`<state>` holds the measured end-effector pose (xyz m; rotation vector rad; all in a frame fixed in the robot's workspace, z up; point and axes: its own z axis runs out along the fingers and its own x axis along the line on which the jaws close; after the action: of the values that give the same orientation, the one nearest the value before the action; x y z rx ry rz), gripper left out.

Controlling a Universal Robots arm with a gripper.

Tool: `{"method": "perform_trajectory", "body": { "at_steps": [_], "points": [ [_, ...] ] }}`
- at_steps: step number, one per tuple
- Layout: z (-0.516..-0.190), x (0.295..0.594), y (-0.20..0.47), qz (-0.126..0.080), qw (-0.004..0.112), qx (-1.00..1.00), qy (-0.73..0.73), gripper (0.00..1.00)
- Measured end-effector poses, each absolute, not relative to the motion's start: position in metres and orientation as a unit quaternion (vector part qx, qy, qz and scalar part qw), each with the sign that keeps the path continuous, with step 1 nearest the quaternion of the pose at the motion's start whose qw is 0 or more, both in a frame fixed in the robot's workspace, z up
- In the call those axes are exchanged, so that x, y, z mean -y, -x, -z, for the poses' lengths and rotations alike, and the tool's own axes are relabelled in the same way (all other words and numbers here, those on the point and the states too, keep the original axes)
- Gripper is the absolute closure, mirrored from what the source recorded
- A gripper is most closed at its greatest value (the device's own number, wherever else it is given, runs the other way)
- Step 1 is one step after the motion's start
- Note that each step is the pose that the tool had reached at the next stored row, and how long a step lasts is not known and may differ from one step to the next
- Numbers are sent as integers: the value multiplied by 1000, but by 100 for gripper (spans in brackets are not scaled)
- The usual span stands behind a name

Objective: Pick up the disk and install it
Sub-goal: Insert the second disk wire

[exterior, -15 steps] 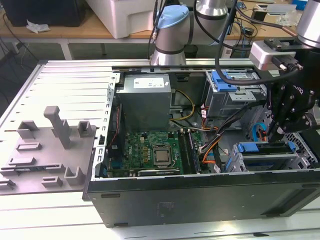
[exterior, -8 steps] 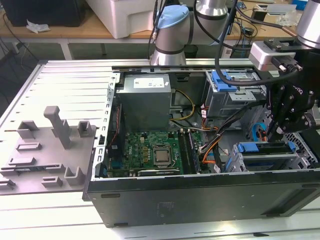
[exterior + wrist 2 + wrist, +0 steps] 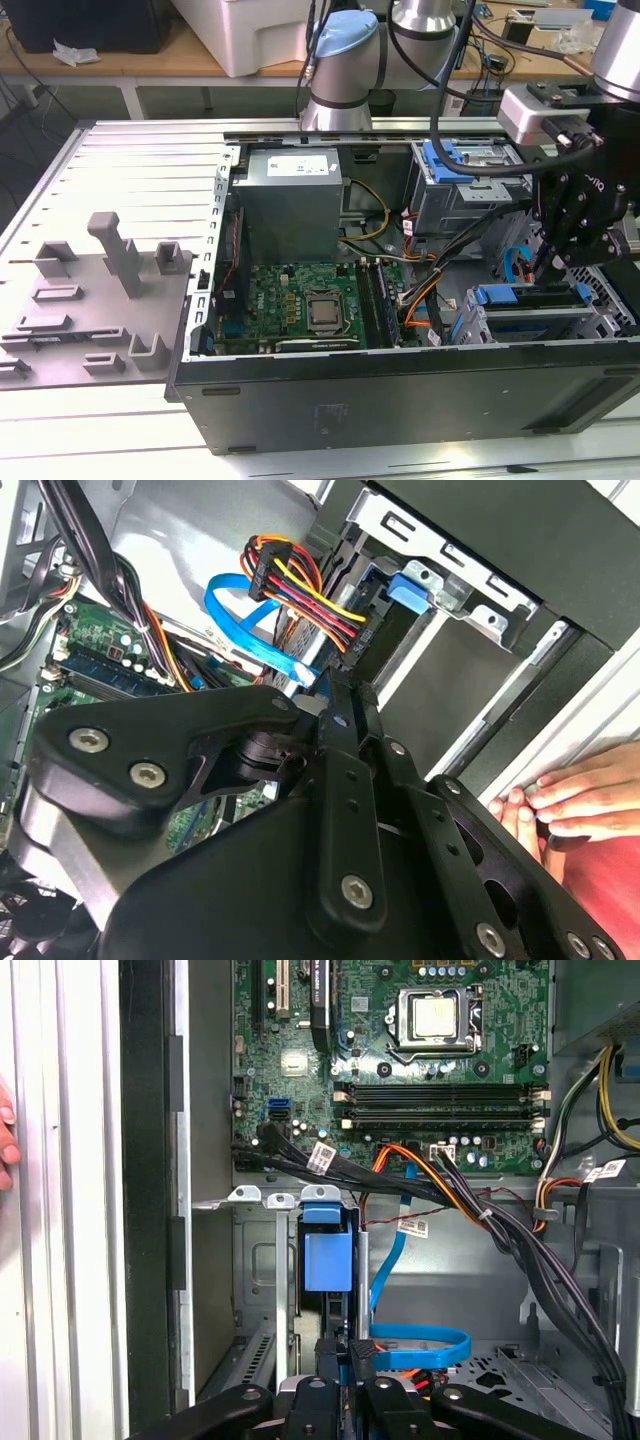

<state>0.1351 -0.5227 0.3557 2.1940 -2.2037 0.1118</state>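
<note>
Closest to the lens in both wrist views sits the tool (image 3: 346,1352), its black linkage bolted together. The fingers are drawn in tight on a thin blue edge, which reads as the carrier of the disk (image 3: 328,1260). So the tool is clamped on the disk, and the disk stands edge-on in the drive bay slot, just below the motherboard (image 3: 400,1070) as the first wrist view shows it. In the exterior view the tool (image 3: 553,262) hangs inside the open computer case (image 3: 400,385), at the exterior view's right, right over the lower drive cage.

As for handling, the disk looks dense for its size and fully rigid, with smooth metal faces that would slip under a light pinch. It is also likely to take knocks badly. The blue plastic frame is the softer part and the natural place to hold, along its edges and well off the label face and the connector end. The loose blue data cable (image 3: 420,1345) and the bundled power leads (image 3: 300,590) lie close by and could snag.

The count runs to one arm and one tool. Two blue carriers show in the exterior view, the lower one and another in the upper bay (image 3: 448,160). One grey power supply (image 3: 290,195) and one processor socket (image 3: 322,312) complete the case. One person's two hands show beyond the case edge.
</note>
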Motion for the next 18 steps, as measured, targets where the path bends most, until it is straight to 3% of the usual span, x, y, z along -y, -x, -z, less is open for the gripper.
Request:
{"method": "perform_trajectory", "body": {
  "at_steps": [18],
  "points": [
    [-349,523,-136,-35,14,708,-705,84]
  ]
}}
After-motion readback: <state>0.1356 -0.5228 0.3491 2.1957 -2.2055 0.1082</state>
